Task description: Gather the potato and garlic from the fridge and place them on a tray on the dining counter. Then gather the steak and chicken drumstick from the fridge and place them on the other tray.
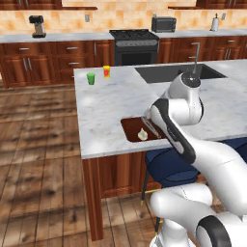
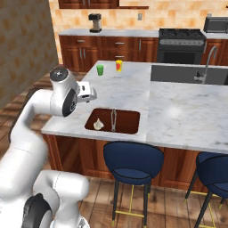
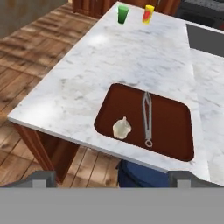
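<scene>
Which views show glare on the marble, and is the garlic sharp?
Hand view: pale sheen on the white-grey marble dining counter near the cups; small off-white garlic bulb crisp. Right base view: soft bright patch right of the red-brown tray. Left base view: garlic small, soft.

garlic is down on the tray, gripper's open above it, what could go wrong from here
1. The garlic sits near the tray's left edge, close to the dining counter's front edge; a nudge while adding the potato could roll it off.
2. Metal tongs lie along the tray's middle, so little bare room is left beside the garlic.
3. The open gripper hangs well above the counter; a low swing away could clip the tray.
</scene>
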